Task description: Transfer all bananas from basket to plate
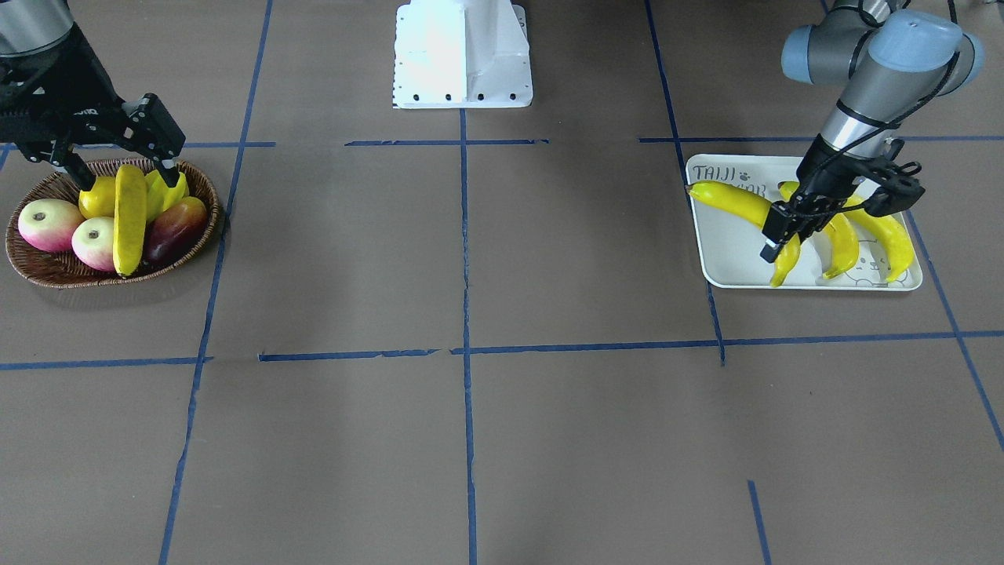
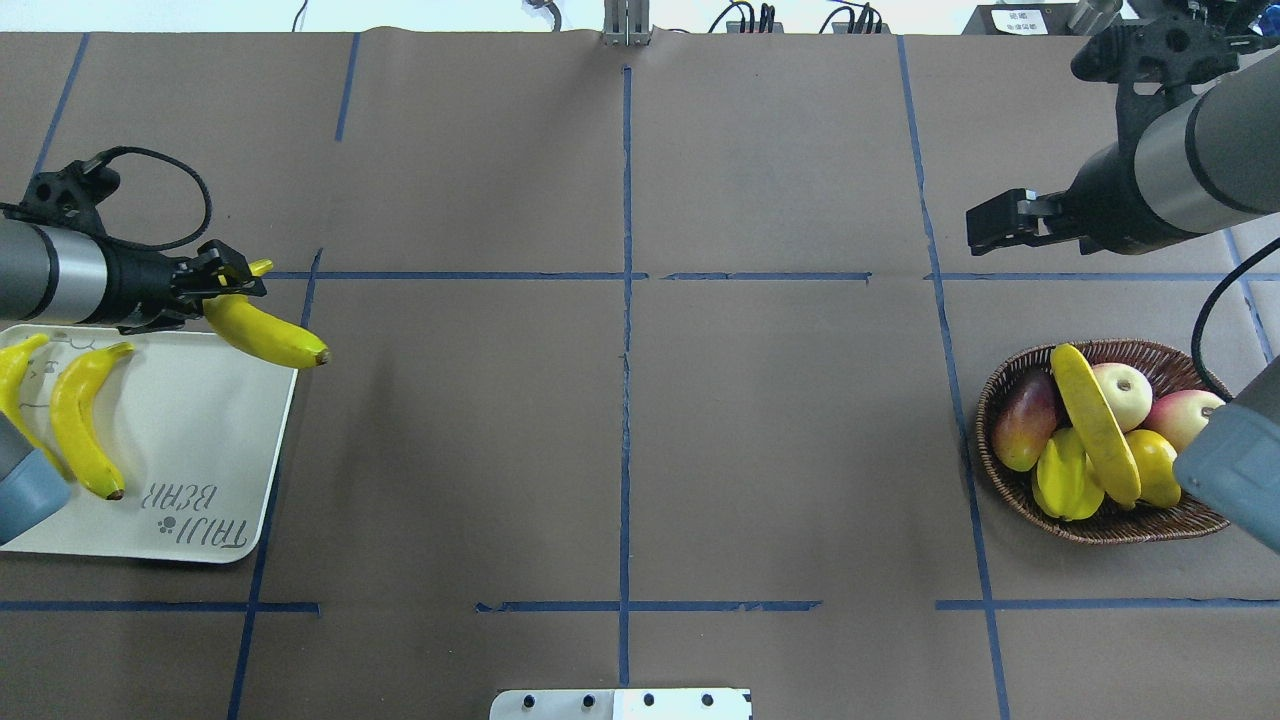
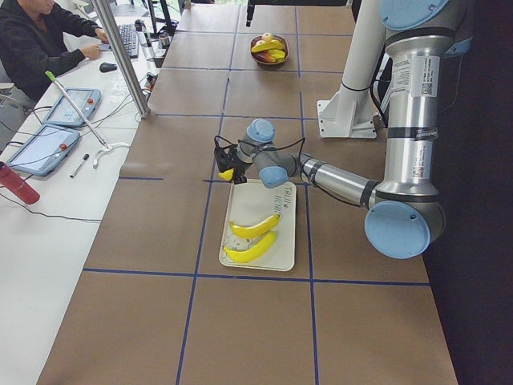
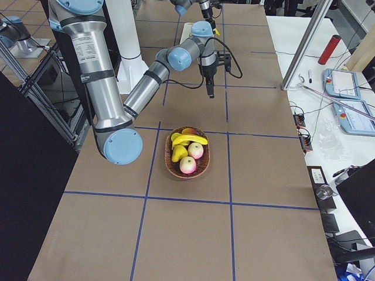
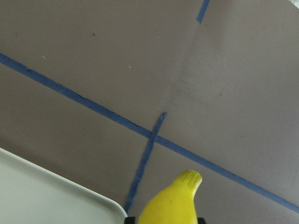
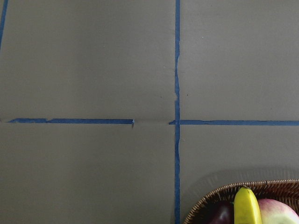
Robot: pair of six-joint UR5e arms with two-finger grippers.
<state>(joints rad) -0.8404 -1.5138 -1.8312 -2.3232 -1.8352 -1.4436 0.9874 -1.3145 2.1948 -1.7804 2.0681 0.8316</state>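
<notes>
My left gripper is shut on a yellow banana near its stem end. It holds the banana over the far corner of the plate, with the dark tip jutting out past the rim. Two more bananas lie on the plate. In the left wrist view the held banana fills the bottom edge beside the plate's corner. One banana lies across the other fruit in the wicker basket. My right gripper hangs open above the basket's rim, holding nothing.
The basket also holds two apples, a mango, a starfruit and a lemon. The white robot base stands mid-table. A person sits at a side bench with tablets beyond the table's edge.
</notes>
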